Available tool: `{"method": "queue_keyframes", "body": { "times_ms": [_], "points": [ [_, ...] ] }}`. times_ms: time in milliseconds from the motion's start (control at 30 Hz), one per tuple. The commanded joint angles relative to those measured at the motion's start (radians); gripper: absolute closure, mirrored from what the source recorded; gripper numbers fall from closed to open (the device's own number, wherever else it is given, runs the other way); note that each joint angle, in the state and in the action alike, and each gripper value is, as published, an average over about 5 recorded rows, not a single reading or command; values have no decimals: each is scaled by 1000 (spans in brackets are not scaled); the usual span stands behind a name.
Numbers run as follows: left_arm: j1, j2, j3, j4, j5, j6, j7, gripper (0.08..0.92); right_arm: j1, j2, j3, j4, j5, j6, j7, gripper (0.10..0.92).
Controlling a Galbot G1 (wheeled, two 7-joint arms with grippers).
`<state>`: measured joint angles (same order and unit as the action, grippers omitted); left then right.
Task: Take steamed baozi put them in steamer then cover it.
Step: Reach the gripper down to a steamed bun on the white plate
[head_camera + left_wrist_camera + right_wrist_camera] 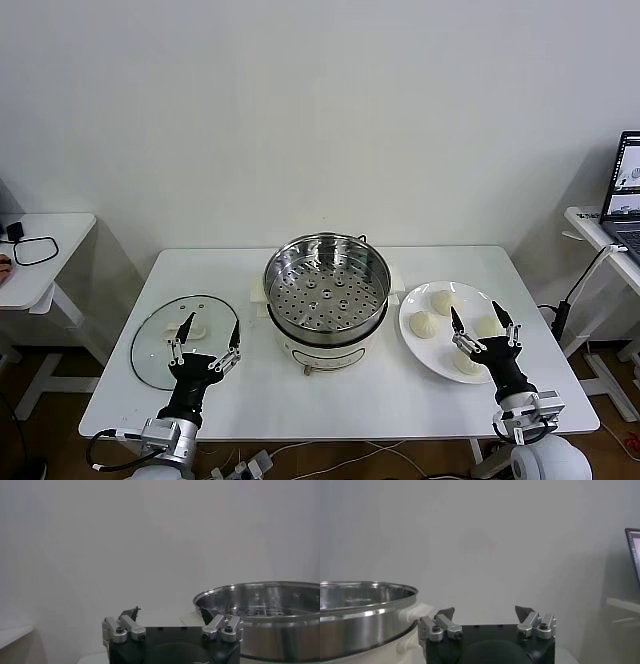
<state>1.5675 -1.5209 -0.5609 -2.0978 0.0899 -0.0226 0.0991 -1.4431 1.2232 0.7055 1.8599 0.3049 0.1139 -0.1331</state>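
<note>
The steamer, a shiny steel pot with a perforated tray on a white base, stands at the table's middle with no bun in it. Four cream-white baozi lie on a white plate to its right: one at the back, one at the left, one at the right, one at the front. My right gripper is open and empty, raised over the plate's front. My left gripper is open and empty over the glass lid. The steamer's rim shows in the left wrist view beyond the gripper, and in the right wrist view beside the gripper.
The lid lies flat at the left of the white table, its white handle up. A small side table stands at the far left. A laptop sits on another table at the far right. Cables hang below the front edge.
</note>
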Motion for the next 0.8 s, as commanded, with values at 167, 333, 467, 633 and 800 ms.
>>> {"method": "queue_keyframes", "body": {
  "times_ms": [167, 333, 467, 633, 800],
  "points": [
    [-3, 1, 4, 3, 2, -4, 4, 177, 86, -73, 1, -81, -90, -58, -14, 203],
    [-5, 7, 7, 9, 4, -8, 7, 177, 237, -256, -59, -203, -349, -115, -48, 203],
    [-8, 6, 11, 3, 2, -8, 7, 177, 387, -449, -181, -291, -523, -158, -149, 203],
    [-13, 2, 32, -9, 4, -6, 4, 177, 594, -626, -410, -355, -603, -224, -378, 203],
    [-14, -1, 49, -12, 18, -4, 2, 177, 921, -684, -714, -490, -565, -235, -644, 203]
  ]
}}
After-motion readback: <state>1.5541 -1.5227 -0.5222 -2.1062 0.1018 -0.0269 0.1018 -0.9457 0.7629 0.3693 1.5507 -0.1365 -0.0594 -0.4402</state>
